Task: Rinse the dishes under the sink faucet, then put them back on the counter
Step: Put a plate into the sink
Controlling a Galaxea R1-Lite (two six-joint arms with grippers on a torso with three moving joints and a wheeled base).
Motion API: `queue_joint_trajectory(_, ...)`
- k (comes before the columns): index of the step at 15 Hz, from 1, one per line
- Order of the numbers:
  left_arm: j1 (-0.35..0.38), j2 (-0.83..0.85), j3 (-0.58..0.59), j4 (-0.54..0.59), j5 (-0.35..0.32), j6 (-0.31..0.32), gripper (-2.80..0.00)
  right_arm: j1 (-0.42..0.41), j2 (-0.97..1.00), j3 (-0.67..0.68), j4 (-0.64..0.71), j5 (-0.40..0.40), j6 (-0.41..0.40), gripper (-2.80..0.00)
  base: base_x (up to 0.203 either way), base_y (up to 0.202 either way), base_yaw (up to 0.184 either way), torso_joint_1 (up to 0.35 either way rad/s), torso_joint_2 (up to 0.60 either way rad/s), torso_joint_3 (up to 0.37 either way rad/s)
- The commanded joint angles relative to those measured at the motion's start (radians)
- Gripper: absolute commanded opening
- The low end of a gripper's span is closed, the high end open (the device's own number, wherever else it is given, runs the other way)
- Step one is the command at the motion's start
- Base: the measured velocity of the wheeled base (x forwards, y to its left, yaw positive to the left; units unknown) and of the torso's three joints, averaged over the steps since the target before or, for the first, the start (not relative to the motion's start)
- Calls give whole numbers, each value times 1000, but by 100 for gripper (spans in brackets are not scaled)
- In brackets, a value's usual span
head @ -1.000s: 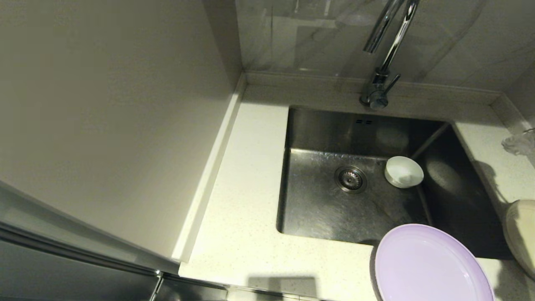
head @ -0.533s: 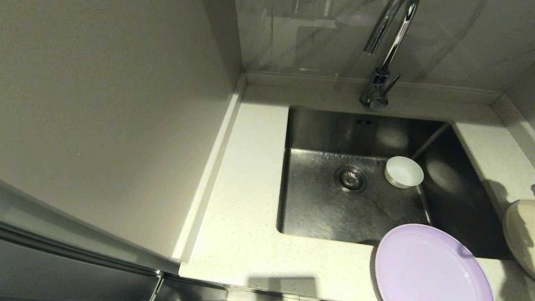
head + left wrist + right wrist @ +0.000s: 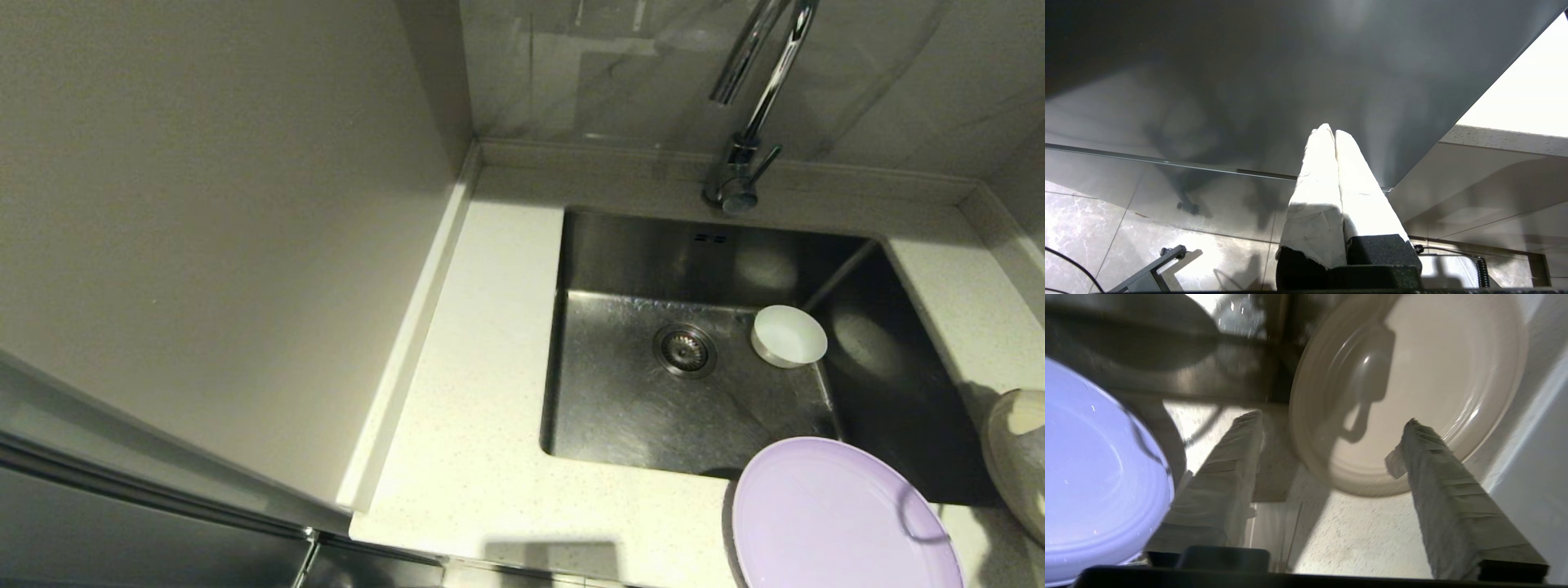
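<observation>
The white bowl (image 3: 788, 336) stands upright in the steel sink (image 3: 620, 416), right of the drain strainer (image 3: 685, 349). The chrome faucet (image 3: 755, 90) rises behind the basin. A lilac plate (image 3: 841, 514) lies on the counter (image 3: 482, 367) at the sink's front right corner. At the right edge of the head view lies the cream plate (image 3: 1016, 457). My right gripper (image 3: 1331, 418) is open above the counter, its fingers straddling the near rim of the cream plate (image 3: 1433, 375), with the lilac plate (image 3: 1086, 477) beside it. My left gripper (image 3: 1331, 130) is shut and empty, parked low by the cabinet front.
A tall grey panel (image 3: 212, 229) borders the counter's left side, and a low raised edge (image 3: 620, 159) with a tiled wall runs behind the sink. Neither gripper shows in the head view; only an arm shadow (image 3: 918, 514) falls on the lilac plate.
A blurred shape at the right edge of the head view has gone out of sight. The arm's shadow has slid forward along the right counter onto the cream and lilac plates.
</observation>
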Motion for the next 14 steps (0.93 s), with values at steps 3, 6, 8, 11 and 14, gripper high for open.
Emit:
queue_joint_trajectory(3,0,-3,0,0,0,0,-280,-4,22,79,-20,-1,0,0,0,0,0,0,0,0)
queue_joint_trajectory(6,0,-3,0,0,0,-1,-280,-2,57,137,-183,-1,-3,0,0,0,0,0,0,0)
queue_joint_trajectory(8,0,-3,0,0,0,-1,-280,-2,80,171,-277,-1,-7,0,0,0,0,0,0,0)
queue_joint_trajectory(11,0,-3,0,0,0,-1,-280,-4,109,174,-322,-1,-8,0,0,0,0,0,0,0)
queue_joint_trajectory(14,0,-3,0,0,0,0,-280,-7,133,207,-368,-3,-8,0,0,0,0,0,0,0)
